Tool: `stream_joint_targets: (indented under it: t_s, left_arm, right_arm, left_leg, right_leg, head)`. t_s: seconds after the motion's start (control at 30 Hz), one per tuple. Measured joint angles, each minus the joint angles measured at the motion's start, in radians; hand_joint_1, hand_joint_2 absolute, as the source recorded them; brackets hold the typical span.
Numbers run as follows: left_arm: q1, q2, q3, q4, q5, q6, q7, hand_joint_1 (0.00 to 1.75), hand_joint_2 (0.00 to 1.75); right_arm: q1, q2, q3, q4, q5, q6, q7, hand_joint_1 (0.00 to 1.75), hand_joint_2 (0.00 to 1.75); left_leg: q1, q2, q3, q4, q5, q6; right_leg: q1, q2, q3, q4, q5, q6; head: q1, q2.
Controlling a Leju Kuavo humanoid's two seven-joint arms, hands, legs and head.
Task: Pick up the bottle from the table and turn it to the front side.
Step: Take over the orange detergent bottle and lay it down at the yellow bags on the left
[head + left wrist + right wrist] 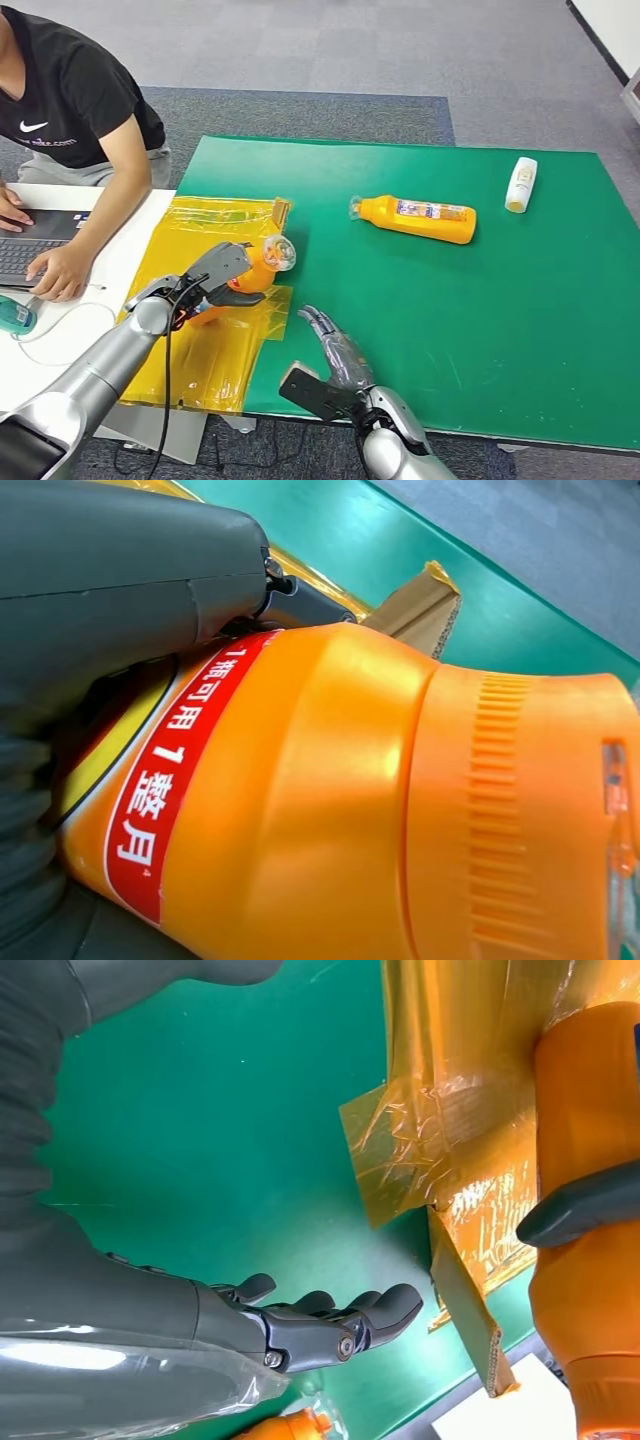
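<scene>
— Grey carpet floor [340, 50] runs behind a green surface [468, 320]; what lies on it?

— 1 orange bottle [417, 218] lies on its side near the middle, clear cap toward the robot's left. A small white bottle [521, 185] lies well apart from it, toward the far right corner. Yellow film-covered cardboard [204, 360] covers the left end of the green surface.

— Where is the bottle being handled?

— Over that yellow cardboard. The left hand [219, 272] grasps the held orange bottle [260, 270] around its body, clear cap pointing toward the right. From the left wrist, a red label band [162, 780] with white characters wraps the bottle just by the grey thumb [136, 555].

— Is it lifted?

— Cannot tell whether it touches the cardboard.

— And the right hand [332, 350]?

— Released, holding nothing, fingers spread and stretched forward over the near edge of the green surface, just beside the cardboard's corner.

— Anyone nearby?

— A person [68, 100] in a black shirt sits at the left, with 1 hand on a laptop [30, 245] that rests on a white surface [113, 270].
</scene>
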Motion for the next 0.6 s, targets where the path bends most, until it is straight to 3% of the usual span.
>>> stream_joint_targets:
  t_s: [0.1,0.23,0.33,0.5,0.6]
  left_arm:
    - [0.001,0.0,0.0,0.001,0.0,0.001,-0.002,1.47,1.75]
    - [0.002,-0.001,0.0,0.003,0.0,0.002,-0.004,1.13,1.75]
    - [0.002,-0.001,0.0,0.003,0.0,0.002,-0.004,1.29,1.75]
    - [0.001,-0.002,0.0,0.003,0.0,0.002,-0.004,1.36,1.75]
    - [0.001,-0.002,0.0,0.003,0.0,0.002,-0.004,1.22,1.75]
  right_arm:
    - [0.0,0.0,0.0,0.001,0.0,0.0,0.001,0.0,1.75]
    - [-0.001,0.0,0.0,0.002,0.0,0.0,0.002,0.0,1.75]
    - [-0.002,0.0,0.001,0.002,0.0,0.0,0.002,0.0,1.75]
    - [-0.007,0.002,0.001,0.002,0.0,0.0,0.002,0.0,1.75]
    - [-0.009,0.005,0.001,0.002,0.0,0.0,0.002,0.0,1.75]
  left_leg:
    - [0.0,0.0,0.001,0.0,0.0,0.0]
    - [0.0,0.0,0.004,0.0,-0.002,0.001]
    - [0.0,0.0,0.006,0.0,-0.003,0.001]
    - [0.0,0.0,0.006,0.0,-0.003,0.001]
    - [0.0,-0.001,0.005,0.0,-0.003,0.001]
  right_leg:
    - [0.0,0.0,0.001,0.0,0.0,0.0]
    - [0.0,0.0,0.004,0.0,-0.002,0.001]
    - [0.0,0.0,0.006,0.0,-0.003,0.001]
    - [0.0,0.0,0.006,0.0,-0.004,0.0]
    - [0.0,0.0,0.006,0.0,-0.004,0.001]
  head:
    - [0.0,0.0]
    - [0.0,0.0]
    - [0.0,0.0]
    - [0.0,0.0]
    - [0.0,0.0]
